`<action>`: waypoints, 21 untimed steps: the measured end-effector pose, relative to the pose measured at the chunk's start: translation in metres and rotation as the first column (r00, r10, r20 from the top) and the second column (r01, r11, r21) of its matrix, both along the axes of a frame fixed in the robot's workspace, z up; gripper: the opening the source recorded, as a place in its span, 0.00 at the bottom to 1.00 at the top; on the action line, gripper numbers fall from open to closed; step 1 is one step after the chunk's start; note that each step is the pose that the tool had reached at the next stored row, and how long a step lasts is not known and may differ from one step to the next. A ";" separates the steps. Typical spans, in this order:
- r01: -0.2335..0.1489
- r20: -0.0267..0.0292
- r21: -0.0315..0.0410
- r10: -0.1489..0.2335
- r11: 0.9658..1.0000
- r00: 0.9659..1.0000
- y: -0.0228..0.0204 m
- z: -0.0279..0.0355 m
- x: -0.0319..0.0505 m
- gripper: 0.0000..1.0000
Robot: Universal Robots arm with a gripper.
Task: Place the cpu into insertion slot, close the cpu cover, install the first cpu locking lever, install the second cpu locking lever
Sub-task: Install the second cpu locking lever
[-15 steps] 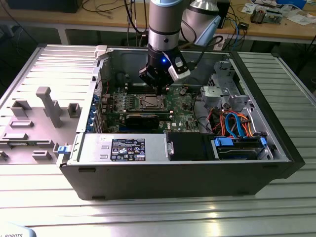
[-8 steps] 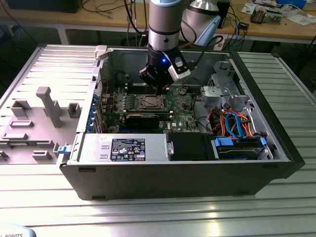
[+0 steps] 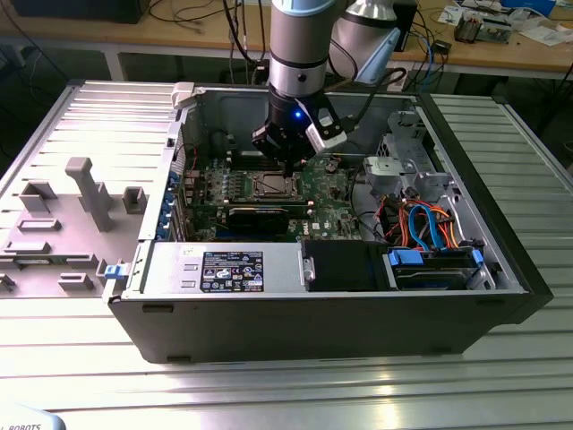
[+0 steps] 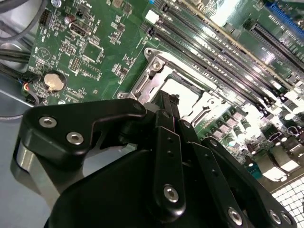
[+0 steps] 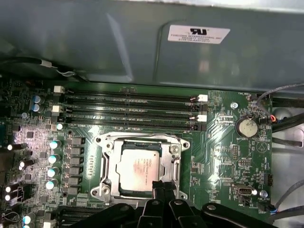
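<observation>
The cpu (image 5: 137,167), a silvery square chip, lies in the insertion slot (image 3: 273,185) on the green motherboard (image 5: 223,137). The cpu cover (image 5: 110,159), a silvery frame, lies flat around the chip, which shows through its window. My gripper (image 5: 161,186) hangs just above the socket's edge, its two black fingers pressed together with nothing visible between them. In the second wrist view the gripper (image 4: 168,100) points down at the cover's rim (image 4: 152,78). In the exterior view the gripper (image 3: 285,161) is inside the open computer case, right over the socket. The locking levers' positions are unclear.
Long black memory slots (image 5: 128,111) run beside the socket, and the grey case wall (image 5: 95,42) stands beyond them. A coin battery (image 5: 247,127) sits on the board. A drive cage with orange and blue cables (image 3: 430,224) fills the exterior view's right; a grey moulded tray (image 3: 72,206) lies to its left.
</observation>
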State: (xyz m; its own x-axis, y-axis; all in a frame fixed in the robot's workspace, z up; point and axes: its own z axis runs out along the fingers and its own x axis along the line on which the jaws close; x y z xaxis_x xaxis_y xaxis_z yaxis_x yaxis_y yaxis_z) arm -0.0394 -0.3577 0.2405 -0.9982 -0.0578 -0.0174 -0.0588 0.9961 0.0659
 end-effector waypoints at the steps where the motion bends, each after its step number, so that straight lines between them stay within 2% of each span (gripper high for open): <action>1: 0.000 0.000 0.000 0.000 1.000 1.000 -0.0004 0.0001 -0.0001 0.11; 7: 0.000 0.000 0.000 0.000 1.000 1.000 -0.0016 0.0087 0.0001 0.11; 11: 0.000 0.000 0.003 0.000 1.000 1.000 -0.0118 0.0087 0.0000 0.11; 13: 0.000 0.000 0.005 0.000 1.000 1.000 -0.0225 0.0082 -0.0001 0.11; 15: 0.000 0.000 0.005 0.000 1.000 1.000 -0.0279 0.0078 -0.0008 0.11; 17: 0.000 0.000 0.006 0.000 1.000 1.000 -0.0303 0.0077 -0.0031 0.11; 21: 0.000 0.000 0.006 0.000 1.000 1.000 -0.0306 0.0077 -0.0055 0.11</action>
State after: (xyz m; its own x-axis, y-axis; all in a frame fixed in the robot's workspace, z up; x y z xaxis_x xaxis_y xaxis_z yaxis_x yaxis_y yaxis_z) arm -0.0449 -0.3882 0.2482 -0.9982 -0.0578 -0.0177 -0.0590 0.9956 0.0723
